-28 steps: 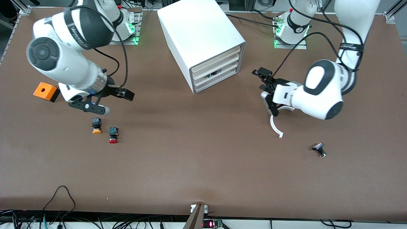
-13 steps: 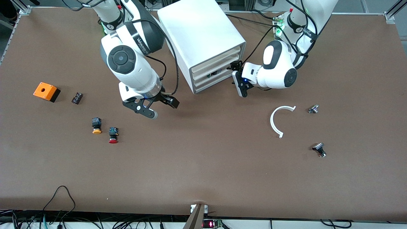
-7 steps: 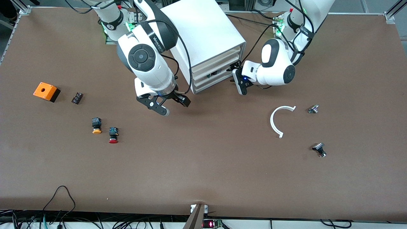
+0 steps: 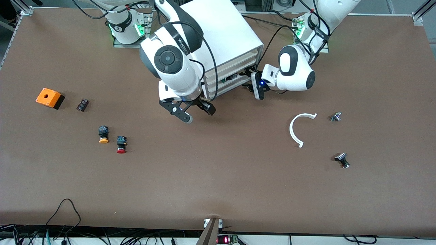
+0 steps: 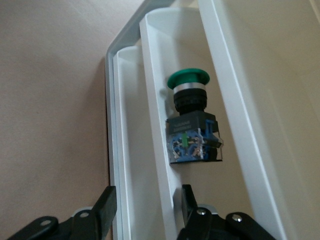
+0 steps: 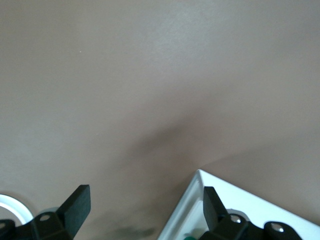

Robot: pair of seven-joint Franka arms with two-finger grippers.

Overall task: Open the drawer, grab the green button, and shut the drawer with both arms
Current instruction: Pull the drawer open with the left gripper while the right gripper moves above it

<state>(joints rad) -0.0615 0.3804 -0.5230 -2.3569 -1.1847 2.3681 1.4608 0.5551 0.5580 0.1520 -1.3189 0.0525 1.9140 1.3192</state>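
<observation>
Drawer [image 5: 155, 150], lowest of the white cabinet [image 4: 218, 37] by the table's robot-side edge: slightly out, front wall between the left end effector [image 5: 145, 210] fingers, one finger inside. Green button [image 5: 192, 122] lies inside on its side. Right end effector [image 4: 191, 109] hovers spread wide, empty, over the table before the cabinet's front corner.

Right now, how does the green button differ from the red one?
The green button has a green cap, the red button a red one. The green button lies inside the drawer; the red button lies out on the table, toward the right arm's end. Both have a round cap on a dark boxy body.
</observation>
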